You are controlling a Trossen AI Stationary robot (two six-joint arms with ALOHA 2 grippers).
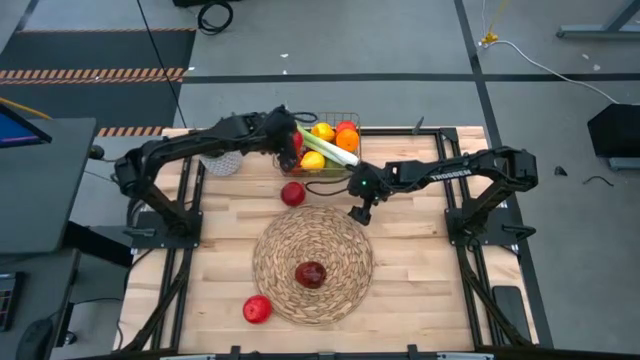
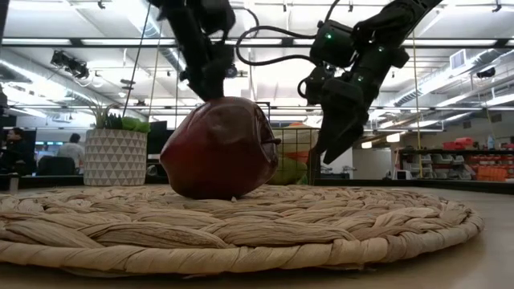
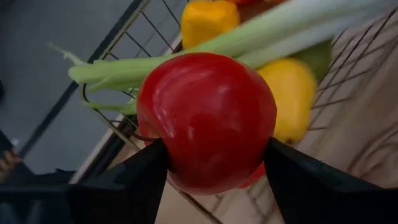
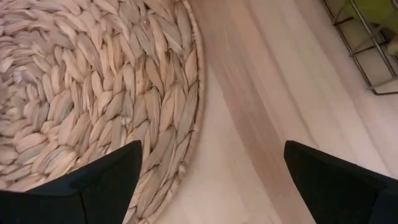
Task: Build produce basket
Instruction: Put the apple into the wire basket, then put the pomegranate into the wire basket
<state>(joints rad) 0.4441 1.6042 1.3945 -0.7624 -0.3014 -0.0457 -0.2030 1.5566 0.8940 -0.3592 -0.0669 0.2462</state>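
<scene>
Apples — four: one clamped in left hand, three loose; right hand wide.

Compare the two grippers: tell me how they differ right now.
The left gripper is shut on a red apple; the right gripper is open and holds nothing. The left gripper is at the wire basket, beside its leek and lemons; the right gripper hangs over bare table between the woven mat and the basket. Both have dark fingers.
</scene>
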